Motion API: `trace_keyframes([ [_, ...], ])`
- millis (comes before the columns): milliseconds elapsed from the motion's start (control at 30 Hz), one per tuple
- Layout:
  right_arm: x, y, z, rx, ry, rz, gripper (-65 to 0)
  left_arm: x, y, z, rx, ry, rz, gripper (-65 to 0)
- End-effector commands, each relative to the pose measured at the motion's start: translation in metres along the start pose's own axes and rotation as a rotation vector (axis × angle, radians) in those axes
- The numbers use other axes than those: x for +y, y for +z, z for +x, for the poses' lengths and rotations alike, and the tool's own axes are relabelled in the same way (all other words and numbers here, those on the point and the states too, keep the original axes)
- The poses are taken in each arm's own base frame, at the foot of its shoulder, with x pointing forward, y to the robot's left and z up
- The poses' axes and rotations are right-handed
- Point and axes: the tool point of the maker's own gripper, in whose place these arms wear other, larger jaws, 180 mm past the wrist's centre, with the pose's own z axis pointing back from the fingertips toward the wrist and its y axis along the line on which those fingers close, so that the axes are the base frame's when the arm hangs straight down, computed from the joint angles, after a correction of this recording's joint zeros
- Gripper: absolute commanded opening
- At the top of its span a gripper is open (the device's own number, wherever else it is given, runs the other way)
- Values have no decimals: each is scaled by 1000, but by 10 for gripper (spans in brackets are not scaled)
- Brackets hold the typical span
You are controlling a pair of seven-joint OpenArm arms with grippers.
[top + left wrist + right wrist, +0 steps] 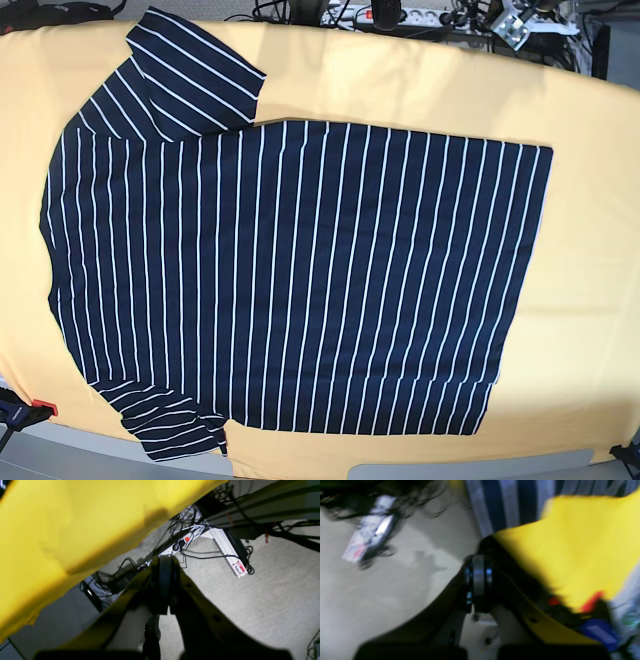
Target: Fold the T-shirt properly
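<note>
Both grippers, left (165,580) and right (478,585), hang off the table with jaws together, shirt (300,280) flat on yellow cloth (590,250), so I'd open wide first and pinch a sleeve edge cleanly.

one T-shirt (300,280), one yellow cloth (590,200), two tools (163,562)

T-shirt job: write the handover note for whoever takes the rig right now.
Left gripper: shut, empty, off the table edge over the floor.
Right gripper: shut, empty, beside the hanging yellow cloth; its view is blurred.
T-shirt: spread flat and unfolded on the yellow cloth in the base view, collar end to that view's left, hem to its right, both sleeves out.
Done: shirt is laid out flat; no fold made.
Left: all of the folding, sleeves and body.
</note>
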Motion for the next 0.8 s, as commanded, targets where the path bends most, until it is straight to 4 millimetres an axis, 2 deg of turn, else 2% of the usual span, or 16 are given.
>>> trace_keyframes([
  [0,-9,6,4,-18,2,-35,-650,1,6,10,-32,-8,0,-650],
  [167,-37,9,9,-42,50,-173,-650,19,13,20,-49,-62,40,-650],
  [300,-56,14,20,-95,109,-288,-650,23,13,24,-57,-98,43,-650],
  [433,-50,12,29,-133,144,-257,-650,37,13,36,-89,-183,84,-650],
  [533,-60,6,46,-186,149,-287,-650,54,12,51,-112,-264,136,-650],
  [600,-59,2,57,-228,148,-269,-650,67,11,60,-128,-303,178,-650],
  [700,-50,-5,74,-292,139,-195,-650,83,8,66,-144,-324,212,-650],
  [767,-55,-7,81,-309,126,-205,-650,94,5,65,-142,-329,229,-650],
])
